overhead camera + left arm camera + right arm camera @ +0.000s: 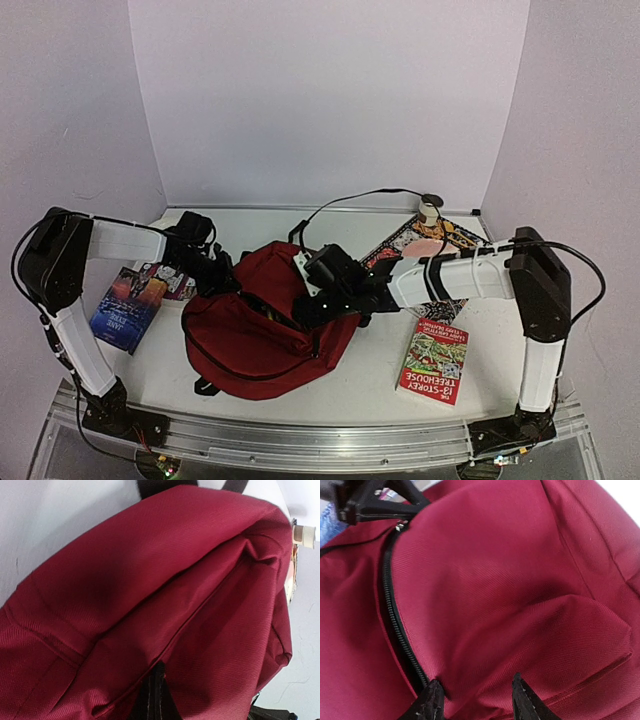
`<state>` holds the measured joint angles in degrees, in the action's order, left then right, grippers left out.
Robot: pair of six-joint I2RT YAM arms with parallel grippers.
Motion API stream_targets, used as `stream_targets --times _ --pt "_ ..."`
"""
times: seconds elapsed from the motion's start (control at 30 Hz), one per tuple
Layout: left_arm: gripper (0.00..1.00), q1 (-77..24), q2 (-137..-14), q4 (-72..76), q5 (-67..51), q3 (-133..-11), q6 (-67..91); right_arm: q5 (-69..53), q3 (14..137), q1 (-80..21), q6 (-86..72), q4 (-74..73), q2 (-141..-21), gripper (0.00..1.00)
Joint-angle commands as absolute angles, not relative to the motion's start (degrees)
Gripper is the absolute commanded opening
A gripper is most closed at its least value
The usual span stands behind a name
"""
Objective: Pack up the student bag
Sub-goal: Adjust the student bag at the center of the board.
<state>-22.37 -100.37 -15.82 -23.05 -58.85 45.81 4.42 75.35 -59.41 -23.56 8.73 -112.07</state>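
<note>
The dark red student bag [262, 325] lies in the middle of the table, and its fabric fills both wrist views [165, 580] [510, 580]. Its black zipper [395, 620] runs down the left of the right wrist view with a narrow dark gap along it. My left gripper [226, 277] is at the bag's upper left edge. In the right wrist view it [375, 507] is pinched shut at the zipper's metal pull [400, 526]. Its dark tips [156, 692] press into the fabric. My right gripper [306, 304] rests on top of the bag, its fingers [432, 702] apart with a fold of fabric between them.
A blue book [128, 308] lies at the left, with another book [172, 286] under the left arm. A red "13-Storey Treehouse" book [433, 360] lies at the right. A patterned book [425, 240], a small white bottle [428, 212] and a black cable are at the back right.
</note>
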Motion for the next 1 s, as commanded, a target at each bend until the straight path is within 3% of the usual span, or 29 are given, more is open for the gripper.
stream_targets --times 0.0,0.6,0.73,0.97 --pt "0.0 -22.1 -94.7 -12.9 -24.9 -55.5 47.4 7.9 75.8 -58.2 -24.1 7.4 -113.9 0.45" --pt "0.01 -28.2 -73.5 -9.1 -18.9 -38.5 55.4 10.5 83.2 -53.9 -11.0 7.5 -121.5 0.48" --pt "0.22 -26.7 -73.1 -11.9 -15.6 -40.1 52.5 12.2 81.7 -51.3 -9.2 7.5 -121.8 0.5" --pt "0.57 -24.8 -79.9 -25.6 -3.8 -53.5 39.4 4.9 79.6 -50.2 -9.7 7.7 -115.8 0.51"
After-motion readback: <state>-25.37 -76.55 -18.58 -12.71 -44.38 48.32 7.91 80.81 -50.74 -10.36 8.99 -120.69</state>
